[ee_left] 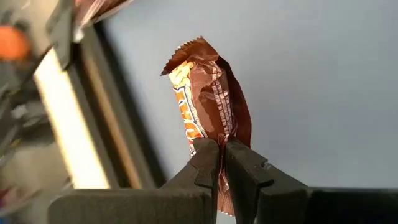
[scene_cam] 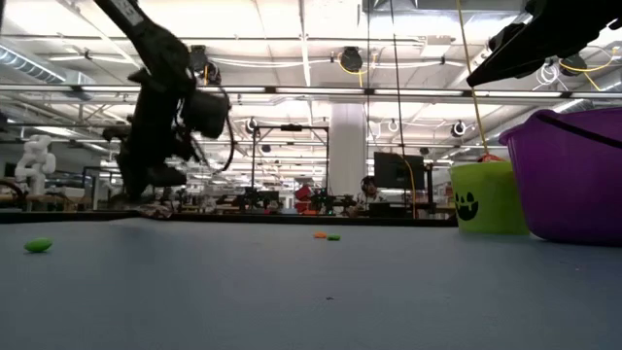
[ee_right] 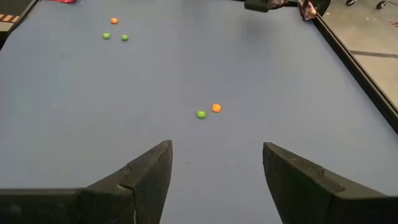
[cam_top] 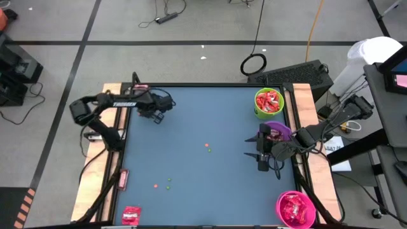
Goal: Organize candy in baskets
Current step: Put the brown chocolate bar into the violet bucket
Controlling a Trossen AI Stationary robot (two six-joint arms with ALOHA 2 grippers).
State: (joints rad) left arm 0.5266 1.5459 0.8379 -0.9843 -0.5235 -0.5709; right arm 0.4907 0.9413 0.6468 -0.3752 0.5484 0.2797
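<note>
Brown foil is what we've got pinched in the left gripper (ee_left: 221, 146) right now: a maroon-brown wrapped candy (ee_left: 208, 93) with orange and white print, clamped at one end so its long axis sticks straight out past the fingertips. From overhead, that gripper (cam_top: 156, 114) sits near the far left corner of the blue table (cam_top: 203, 184), while all three baskets line the right edge: green basket (cam_top: 269, 103) at the far right corner, purple basket (cam_top: 277, 131) just behind the right gripper (cam_top: 262, 152), pink basket (cam_top: 296, 208) at the near right corner. So we'd say the whole next move hangs on that gap: the candy is well apart from every basket and has to cross the table rightward. We can't tell which basket this wrapper belongs in. Meanwhile the right gripper (ee_right: 214, 180) waits with its jaws spread wide and nothing between them, pointed across the table at a few loose round dots (ee_right: 208, 111).
</note>
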